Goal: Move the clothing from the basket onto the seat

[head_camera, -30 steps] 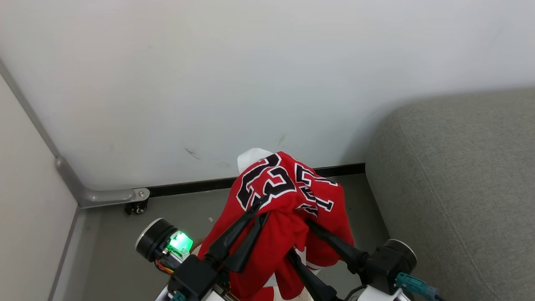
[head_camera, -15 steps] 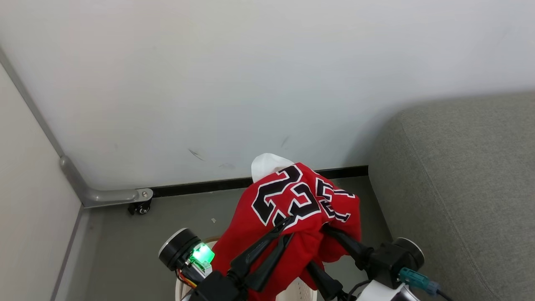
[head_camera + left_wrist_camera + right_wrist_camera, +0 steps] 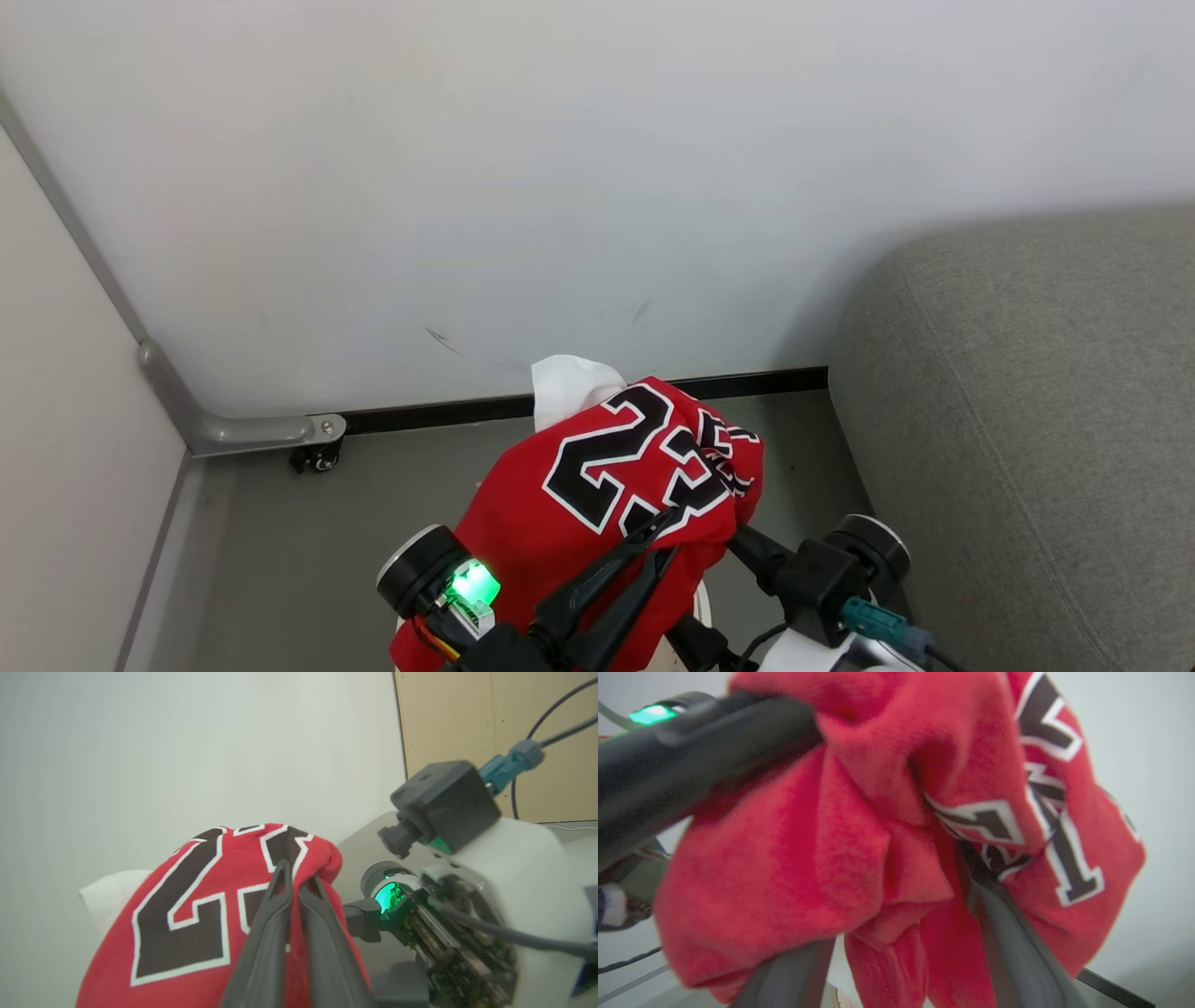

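Observation:
The clothing, a red jersey (image 3: 597,485) with a black, white-outlined 23, hangs in the air between my two grippers. My left gripper (image 3: 672,532) is shut, pinching a fold of the jersey (image 3: 187,914) near the number. My right gripper (image 3: 724,571) is open, its fingers (image 3: 1004,924) spread wide under the bunched red cloth (image 3: 859,849), which drapes over them. A white piece of cloth (image 3: 569,387) sticks out behind the jersey. A sliver of the cream basket (image 3: 702,609) shows below the jersey. The grey seat (image 3: 1027,420) lies to the right.
A pale wall (image 3: 560,187) with a black baseboard (image 3: 439,413) stands just behind the jersey. A grey metal rail with a small caster (image 3: 317,455) sits at the floor's left corner. Grey floor (image 3: 308,560) stretches between the wall and the seat.
My left gripper has carried the jersey right and lower in the head view, and the 23 has turned more upright. The right gripper stayed spread under the cloth. The head view shifted slightly.

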`<state>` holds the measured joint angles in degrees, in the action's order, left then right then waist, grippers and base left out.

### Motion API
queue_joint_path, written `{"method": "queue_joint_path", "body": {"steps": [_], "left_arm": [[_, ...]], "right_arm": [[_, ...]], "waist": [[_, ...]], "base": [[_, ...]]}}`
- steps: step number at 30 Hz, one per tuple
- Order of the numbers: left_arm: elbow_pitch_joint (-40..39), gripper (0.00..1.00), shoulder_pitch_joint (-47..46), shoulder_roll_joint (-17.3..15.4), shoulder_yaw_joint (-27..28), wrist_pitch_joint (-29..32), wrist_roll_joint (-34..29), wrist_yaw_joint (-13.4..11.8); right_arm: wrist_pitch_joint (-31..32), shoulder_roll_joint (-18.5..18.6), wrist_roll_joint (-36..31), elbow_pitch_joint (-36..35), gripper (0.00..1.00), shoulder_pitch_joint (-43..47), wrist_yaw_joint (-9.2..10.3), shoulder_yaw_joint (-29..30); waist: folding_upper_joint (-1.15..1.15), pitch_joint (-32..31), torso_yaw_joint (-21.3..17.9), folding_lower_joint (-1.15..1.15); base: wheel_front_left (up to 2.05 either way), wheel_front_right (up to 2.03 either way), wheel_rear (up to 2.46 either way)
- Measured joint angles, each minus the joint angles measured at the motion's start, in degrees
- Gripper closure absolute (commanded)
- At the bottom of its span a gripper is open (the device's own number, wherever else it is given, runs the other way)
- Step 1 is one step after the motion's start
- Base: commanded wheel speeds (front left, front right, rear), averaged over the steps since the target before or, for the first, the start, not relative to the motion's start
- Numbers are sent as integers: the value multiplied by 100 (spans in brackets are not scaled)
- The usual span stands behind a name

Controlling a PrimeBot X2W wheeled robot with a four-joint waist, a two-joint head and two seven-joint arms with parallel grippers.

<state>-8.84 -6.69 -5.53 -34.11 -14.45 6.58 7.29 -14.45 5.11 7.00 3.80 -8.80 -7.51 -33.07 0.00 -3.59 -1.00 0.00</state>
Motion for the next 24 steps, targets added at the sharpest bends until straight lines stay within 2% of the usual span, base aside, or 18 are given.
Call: {"method": "queue_joint_path", "body": {"steps": [10, 23, 24], "left_arm": [[4, 100, -14, -5, 64, 0, 51, 0], [62, 100, -15, -12, -24, 0, 99, 0], [65, 100, -15, -14, -29, 0, 99, 0]], "right_arm": [[0, 9, -112, 86, 0, -92, 0, -482], [0, -60, -121, 82, 0, -109, 0, -170], [0, -80, -111, 80, 52, -107, 0, -109]], "waist": [[0, 2, 67, 0], [0, -1, 74, 0], [0, -2, 74, 0]], "base": [[0, 0, 0], [0, 0, 0], [0, 0, 0]]}}
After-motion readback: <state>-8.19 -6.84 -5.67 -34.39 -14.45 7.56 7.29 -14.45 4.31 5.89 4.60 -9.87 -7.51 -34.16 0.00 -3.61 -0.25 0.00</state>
